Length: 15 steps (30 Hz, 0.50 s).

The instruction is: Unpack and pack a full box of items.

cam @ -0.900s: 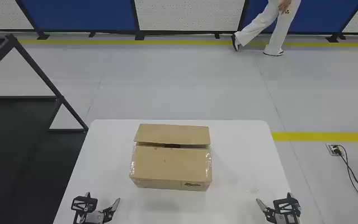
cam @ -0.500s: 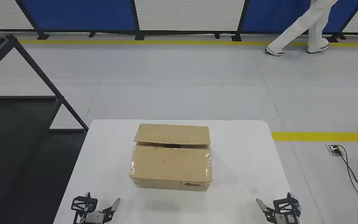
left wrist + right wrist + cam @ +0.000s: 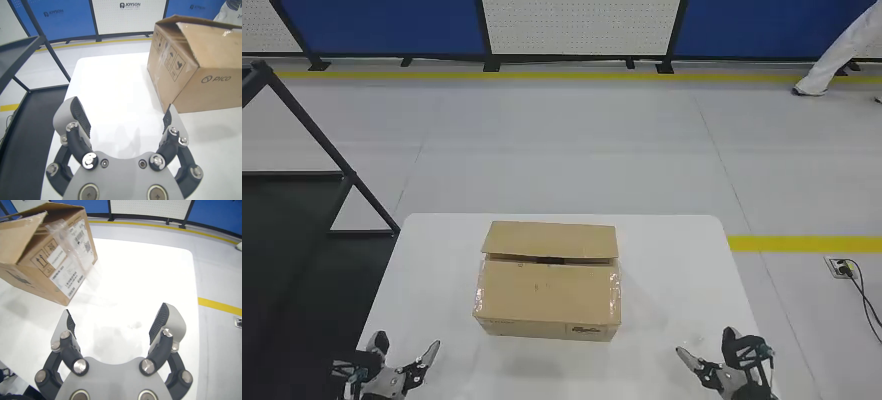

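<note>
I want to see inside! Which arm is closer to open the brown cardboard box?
Probably the left. The left gripper and right gripper are both open and empty at the near edge of the white table, but the brown cardboard box sits slightly nearer the left one. It's close, though.

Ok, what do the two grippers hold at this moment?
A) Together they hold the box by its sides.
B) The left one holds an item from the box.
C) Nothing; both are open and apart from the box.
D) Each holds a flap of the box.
C: the left gripper and the right gripper are open over bare table, short of the cardboard box.
</note>
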Each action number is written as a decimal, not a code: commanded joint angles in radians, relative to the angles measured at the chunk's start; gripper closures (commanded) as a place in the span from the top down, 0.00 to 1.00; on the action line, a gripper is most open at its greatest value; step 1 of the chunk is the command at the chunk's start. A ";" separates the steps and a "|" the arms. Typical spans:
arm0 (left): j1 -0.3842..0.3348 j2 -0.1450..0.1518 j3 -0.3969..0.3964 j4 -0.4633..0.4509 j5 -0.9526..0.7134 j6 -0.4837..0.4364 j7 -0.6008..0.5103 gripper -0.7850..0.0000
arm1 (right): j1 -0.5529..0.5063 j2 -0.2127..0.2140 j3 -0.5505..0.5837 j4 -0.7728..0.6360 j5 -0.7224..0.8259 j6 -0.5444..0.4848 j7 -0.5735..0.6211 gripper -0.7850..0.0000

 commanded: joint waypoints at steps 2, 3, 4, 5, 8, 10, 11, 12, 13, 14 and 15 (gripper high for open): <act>0.006 0.004 -0.047 -0.026 0.010 -0.047 0.043 1.00 | 0.039 0.002 0.009 -0.019 0.128 -0.051 0.098 1.00; 0.012 0.005 -0.061 -0.038 0.013 -0.060 0.058 1.00 | 0.051 0.003 0.009 -0.024 0.170 -0.064 0.127 1.00; 0.019 0.006 -0.076 -0.049 0.010 -0.073 0.070 1.00 | 0.065 0.003 0.012 -0.028 0.211 -0.071 0.154 1.00; 0.027 0.007 -0.090 -0.059 0.006 -0.087 0.079 1.00 | 0.081 0.004 0.011 -0.033 0.259 -0.075 0.184 1.00; 0.047 0.008 -0.126 -0.075 0.006 -0.106 0.100 1.00 | 0.124 0.006 0.015 -0.042 0.355 -0.054 0.273 1.00; 0.047 0.008 -0.126 -0.075 0.006 -0.106 0.100 1.00 | 0.144 0.009 0.021 -0.057 0.348 -0.034 0.325 1.00; 0.047 0.008 -0.126 -0.075 0.006 -0.106 0.100 1.00 | 0.144 0.009 0.021 -0.057 0.348 -0.034 0.325 1.00; 0.047 0.008 -0.126 -0.075 0.006 -0.106 0.100 1.00 | 0.144 0.009 0.021 -0.057 0.348 -0.034 0.325 1.00; 0.047 0.008 -0.126 -0.075 0.006 -0.106 0.100 1.00 | 0.144 0.009 0.021 -0.057 0.348 -0.034 0.325 1.00; 0.047 0.008 -0.126 -0.075 0.006 -0.106 0.100 1.00 | 0.144 0.009 0.021 -0.057 0.348 -0.034 0.325 1.00; 0.047 0.008 -0.126 -0.075 0.006 -0.106 0.100 1.00 | 0.144 0.009 0.021 -0.057 0.348 -0.034 0.325 1.00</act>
